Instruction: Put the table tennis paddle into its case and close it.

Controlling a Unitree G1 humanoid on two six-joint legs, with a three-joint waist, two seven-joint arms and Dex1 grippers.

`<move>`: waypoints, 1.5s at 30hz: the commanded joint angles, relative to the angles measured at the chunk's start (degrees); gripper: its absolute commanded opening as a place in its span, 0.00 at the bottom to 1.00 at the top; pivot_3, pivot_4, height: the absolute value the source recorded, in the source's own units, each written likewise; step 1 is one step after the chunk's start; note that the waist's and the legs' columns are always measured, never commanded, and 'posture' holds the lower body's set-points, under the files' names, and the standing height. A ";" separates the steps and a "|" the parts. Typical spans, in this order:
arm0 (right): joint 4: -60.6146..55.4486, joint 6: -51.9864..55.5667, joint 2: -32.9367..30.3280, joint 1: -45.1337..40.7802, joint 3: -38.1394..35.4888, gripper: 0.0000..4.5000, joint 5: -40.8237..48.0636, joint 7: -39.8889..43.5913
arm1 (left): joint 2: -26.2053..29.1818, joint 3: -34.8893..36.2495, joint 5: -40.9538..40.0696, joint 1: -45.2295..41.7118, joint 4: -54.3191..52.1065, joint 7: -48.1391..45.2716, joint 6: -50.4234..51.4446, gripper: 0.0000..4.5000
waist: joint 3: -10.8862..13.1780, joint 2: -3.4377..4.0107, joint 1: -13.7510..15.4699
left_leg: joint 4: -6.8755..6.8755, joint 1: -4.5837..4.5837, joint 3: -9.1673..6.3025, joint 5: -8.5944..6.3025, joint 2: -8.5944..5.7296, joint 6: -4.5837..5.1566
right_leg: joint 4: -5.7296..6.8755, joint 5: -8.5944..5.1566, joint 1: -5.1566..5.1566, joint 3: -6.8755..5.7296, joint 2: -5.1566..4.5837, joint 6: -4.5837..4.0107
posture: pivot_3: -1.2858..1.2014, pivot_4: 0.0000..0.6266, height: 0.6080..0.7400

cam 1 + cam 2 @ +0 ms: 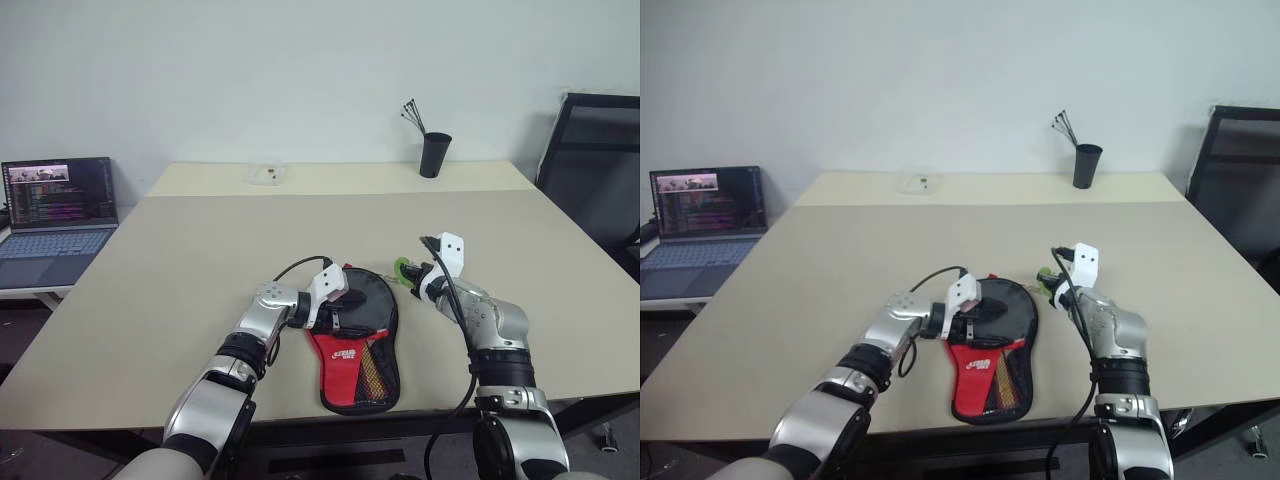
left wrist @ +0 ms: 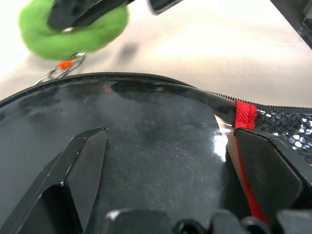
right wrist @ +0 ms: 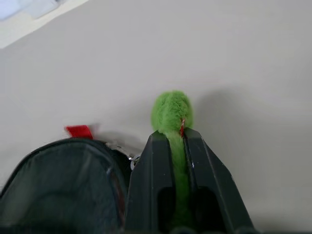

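Beige desk [image 1: 200, 260] against a white wall, laptop [image 1: 58, 215] off its left edge, black pen cup [image 1: 434, 154] at the far side. The case [image 1: 357, 340] lies flat near the front edge, red panel toward the robot, between both arms. Left gripper [image 1: 340, 308] has jaws spread wide over the round end, where a glossy black face shows in the left wrist view, likely the table tennis paddle [image 2: 161, 146] already inside. Right gripper [image 3: 171, 146] has jaws pressed on the green ring [image 3: 171, 111] at the case's far right edge, apparently the zip pull. Step in hand looks like closing; next move calls for the left arm steadying the case while the right drags the ring round the rim.
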 commanded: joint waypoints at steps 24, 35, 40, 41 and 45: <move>-41.23 26.89 0.86 18.78 -3.39 0.00 6.73 -4.78 | -3.36 -3.63 3.40 0.22 5.92 -4.42 0.93 1.00 | -0.12 0.16 1.15 | -0.07 -0.05 -0.22 -0.10 0.00 0.13 | -0.69 -0.04 0.32 -0.28 -0.04 0.04 | 0.52 0.24 1.00; -50.99 35.61 1.29 23.71 -5.64 0.00 7.49 -2.18 | -5.51 -4.38 5.46 -1.55 9.23 -3.96 -0.95 1.00 | -0.23 0.28 1.76 | -0.05 -0.05 -0.36 -0.11 -0.02 0.14 | -0.78 -0.08 0.43 -0.45 -0.12 0.03 | 0.52 0.24 1.00; -55.35 39.61 1.97 25.82 -7.41 0.00 9.02 0.49 | -6.49 -4.34 6.29 -1.82 10.12 -3.47 -1.41 1.00 | -0.31 0.34 2.09 | -0.05 -0.05 -0.50 -0.12 -0.10 0.14 | -0.84 -0.15 0.53 -0.70 -0.27 0.07 | 0.52 0.24 1.00; -56.03 39.68 2.14 26.50 -7.64 0.00 9.55 0.97 | -6.62 -4.31 6.38 -1.84 10.19 -3.40 -1.43 1.00 | -0.33 0.37 2.13 | -0.05 -0.05 -0.53 -0.13 -0.12 0.15 | -0.85 -0.16 0.55 -0.82 -0.30 0.07 | 0.52 0.24 1.00; -58.07 39.68 2.16 28.87 -8.04 0.00 11.97 2.22 | -6.82 -4.22 6.50 -1.88 10.32 -3.45 -1.41 1.00 | -0.38 0.44 2.20 | -0.05 -0.06 -0.64 -0.13 -0.18 0.16 | -0.87 -0.21 0.61 -1.17 -0.48 0.06 | 0.52 0.24 1.00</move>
